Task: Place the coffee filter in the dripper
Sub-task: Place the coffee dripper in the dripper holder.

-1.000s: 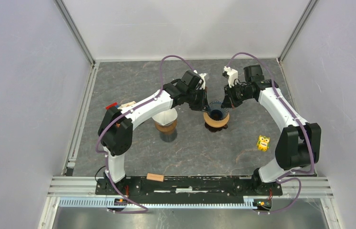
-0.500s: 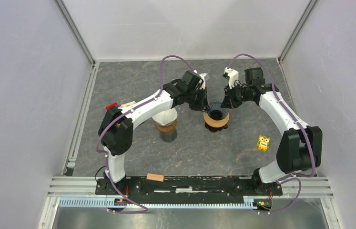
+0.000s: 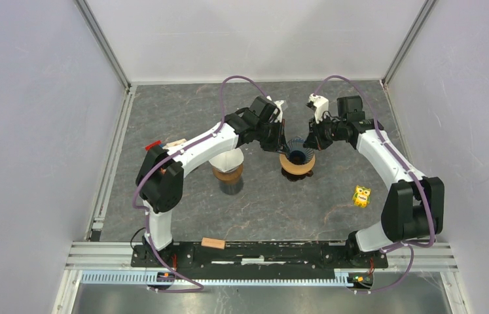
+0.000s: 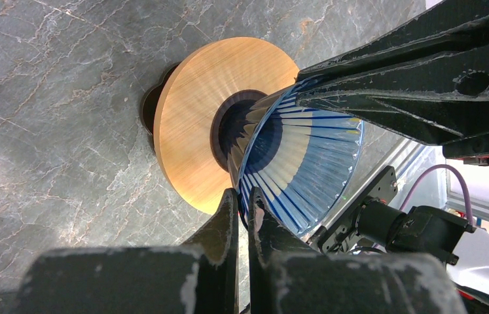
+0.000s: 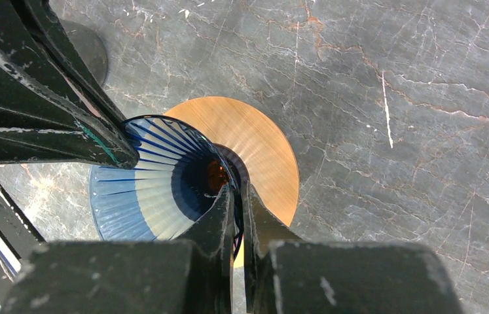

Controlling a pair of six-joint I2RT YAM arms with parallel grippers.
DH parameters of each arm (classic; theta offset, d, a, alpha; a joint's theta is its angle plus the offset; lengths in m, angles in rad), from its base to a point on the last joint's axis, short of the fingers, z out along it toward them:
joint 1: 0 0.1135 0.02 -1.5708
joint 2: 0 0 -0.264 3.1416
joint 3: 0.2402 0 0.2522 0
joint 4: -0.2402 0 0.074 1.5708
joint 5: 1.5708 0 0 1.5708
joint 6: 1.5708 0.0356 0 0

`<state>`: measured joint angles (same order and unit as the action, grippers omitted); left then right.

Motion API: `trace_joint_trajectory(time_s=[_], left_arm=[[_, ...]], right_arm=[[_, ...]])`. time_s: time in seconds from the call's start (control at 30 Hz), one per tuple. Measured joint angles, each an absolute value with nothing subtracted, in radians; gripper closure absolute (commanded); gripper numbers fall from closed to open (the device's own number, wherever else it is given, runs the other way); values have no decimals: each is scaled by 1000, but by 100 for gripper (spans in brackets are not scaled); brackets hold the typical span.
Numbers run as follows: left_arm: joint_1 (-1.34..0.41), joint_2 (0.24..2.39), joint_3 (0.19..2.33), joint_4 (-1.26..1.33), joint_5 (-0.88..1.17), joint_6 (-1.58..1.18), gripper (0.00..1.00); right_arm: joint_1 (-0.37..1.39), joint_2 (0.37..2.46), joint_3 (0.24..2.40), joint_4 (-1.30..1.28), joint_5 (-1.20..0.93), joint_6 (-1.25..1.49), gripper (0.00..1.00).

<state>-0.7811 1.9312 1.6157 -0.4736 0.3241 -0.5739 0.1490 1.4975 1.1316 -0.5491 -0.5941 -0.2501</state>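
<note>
left end effector [image 4: 243, 196]: pressed together on the rim of the blue-striped pleated cone [image 4: 300, 163], with the thin wall nipped between its fingers.
right end effector [image 5: 236, 190]: same deal, pinching the opposite rim, so the cone hangs between the two.
cone: pretty sure that's the coffee filter. Its tip sits below both end effectors in the dark centre hole of the round wooden disc [image 4: 196, 111], which looks like the dripper's collar, on the grey marbled worktop [image 4: 52, 98].
why two grips: my guess is that holding opposite edges stops the floppy cone folding in and centres it while it seats.
left to do: probably just let go.
</note>
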Motion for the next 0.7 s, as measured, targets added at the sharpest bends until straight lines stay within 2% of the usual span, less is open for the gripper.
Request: trace_joint_trajectory(time_s=[0.7], left_arm=[[-787, 1923, 1594, -449, 314, -574, 98]], right_arm=[[162, 1441, 1054, -453, -566, -251, 100]])
